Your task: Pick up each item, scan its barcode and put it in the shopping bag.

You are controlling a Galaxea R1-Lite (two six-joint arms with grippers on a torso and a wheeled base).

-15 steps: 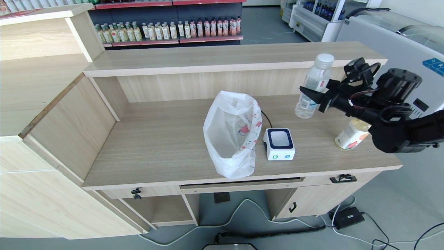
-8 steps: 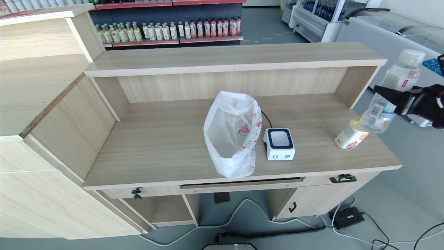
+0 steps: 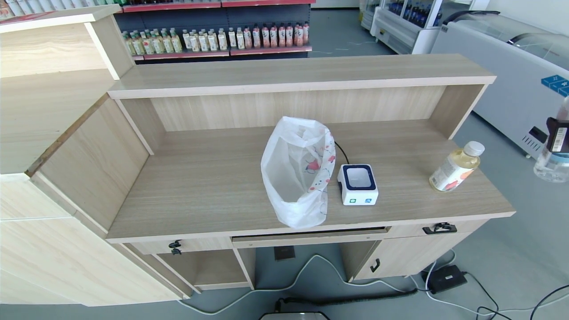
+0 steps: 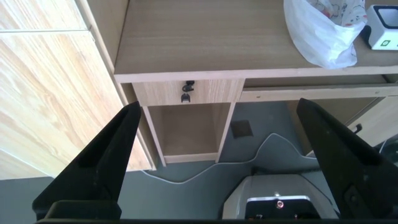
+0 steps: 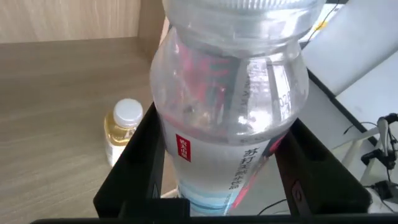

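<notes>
Past the counter's point(image 3: 400, 146) right end, right jaws grip a bottle point(image 3: 551, 165).

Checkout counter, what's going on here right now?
The right gripper is clamped on a clear water bottle, held in the air off the right end of the counter. The left gripper is open and empty, raised in front of the counter's left side. On the counter, the shopping bag stands open beside the scanner, and a yellow drink bottle stands near the right edge. Neither bottle is bagged yet.
</notes>
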